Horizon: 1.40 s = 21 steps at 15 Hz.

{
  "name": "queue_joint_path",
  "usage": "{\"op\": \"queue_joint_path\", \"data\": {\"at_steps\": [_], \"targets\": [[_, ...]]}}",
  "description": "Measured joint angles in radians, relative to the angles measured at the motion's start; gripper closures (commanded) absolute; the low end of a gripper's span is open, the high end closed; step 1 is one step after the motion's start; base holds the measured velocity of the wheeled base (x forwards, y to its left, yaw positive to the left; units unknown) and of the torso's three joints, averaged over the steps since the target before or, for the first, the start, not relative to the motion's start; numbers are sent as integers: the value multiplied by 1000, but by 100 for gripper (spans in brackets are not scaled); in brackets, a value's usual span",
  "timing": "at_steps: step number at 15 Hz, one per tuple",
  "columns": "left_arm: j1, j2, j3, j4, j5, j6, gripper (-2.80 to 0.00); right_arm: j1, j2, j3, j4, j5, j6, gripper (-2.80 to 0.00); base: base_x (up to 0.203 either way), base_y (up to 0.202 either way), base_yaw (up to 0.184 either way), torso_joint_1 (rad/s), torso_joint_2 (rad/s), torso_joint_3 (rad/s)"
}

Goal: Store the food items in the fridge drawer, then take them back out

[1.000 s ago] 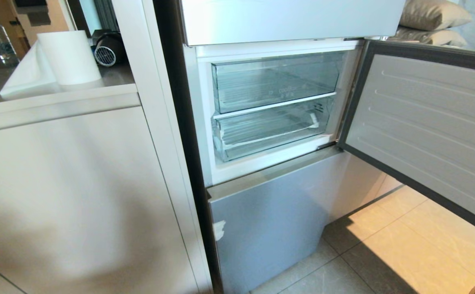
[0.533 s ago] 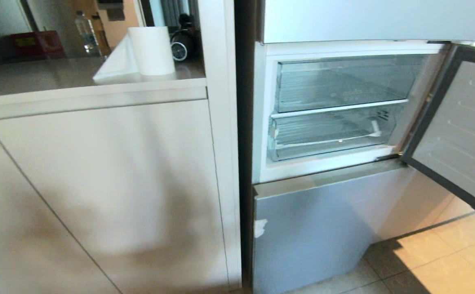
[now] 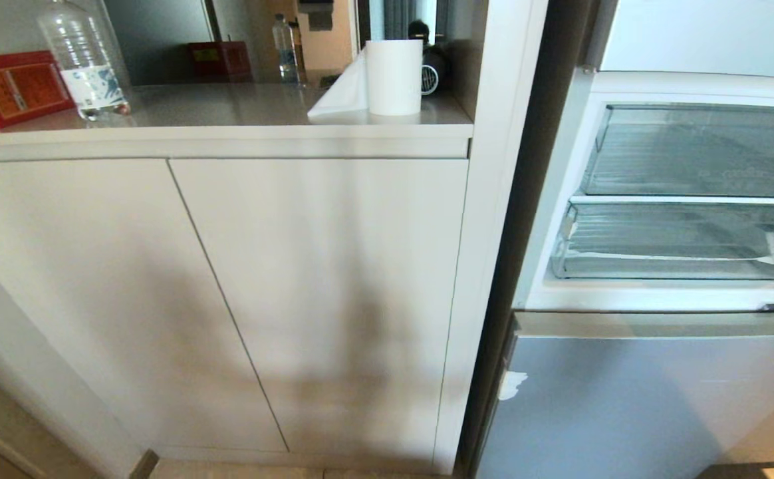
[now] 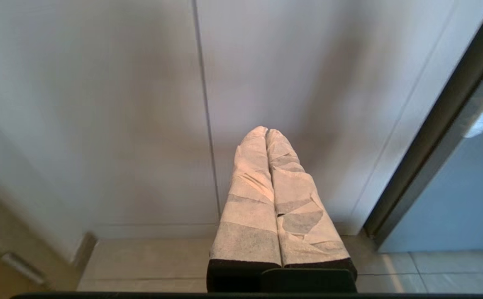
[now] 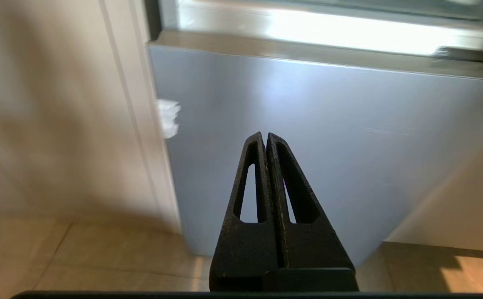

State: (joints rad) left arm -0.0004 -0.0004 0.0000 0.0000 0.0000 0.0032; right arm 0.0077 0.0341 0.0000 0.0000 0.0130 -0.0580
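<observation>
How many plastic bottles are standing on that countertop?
1. A large clear plastic water bottle stands at the pale countertop's left end, beside a red box. The smaller clear bottle farther back, near a second red box, is its reflection. Others may be out of view.

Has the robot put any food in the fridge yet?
Not yet. The fridge drawer looks empty and pushed in, and no food shows anywhere. Both claws, left claw and right claw, are shut and hold nothing. Fetching, storing and removing food all remain.
</observation>
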Motion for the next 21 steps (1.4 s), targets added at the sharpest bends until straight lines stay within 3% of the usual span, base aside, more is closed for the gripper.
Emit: {"op": "queue_joint_path", "data": {"at_steps": [2, 6, 7, 11, 14, 17, 21], "targets": [[0, 0, 0, 0, 0, 0, 0, 6, 100, 3, -31, 10, -12, 0, 0, 0, 0, 0, 0, 0], [0, 0, 0, 0, 0, 0, 0, 20, 503, -7, -296, 87, -3, 0, 0, 0, 0, 0, 0, 0], [0, 0, 0, 0, 0, 0, 0, 21, 638, -18, -377, 103, 3, -280, 0, 0, 0, 0, 0, 0], [0, 0, 0, 0, 0, 0, 0, 31, 1153, -114, -724, 140, 23, -280, 0, 0, 0, 0, 0, 0], [0, 0, 0, 0, 0, 0, 0, 60, 1455, -272, -943, 151, 34, -280, 0, 0, 0, 0, 0, 0], [0, 0, 0, 0, 0, 0, 0, 82, 1654, -438, -1090, 151, 40, -280, 0, 0, 0, 0, 0, 0], [0, 0, 0, 0, 0, 0, 0, 89, 1808, -537, -1212, 84, 47, -280, 0, 0, 0, 0, 0, 0]]}}
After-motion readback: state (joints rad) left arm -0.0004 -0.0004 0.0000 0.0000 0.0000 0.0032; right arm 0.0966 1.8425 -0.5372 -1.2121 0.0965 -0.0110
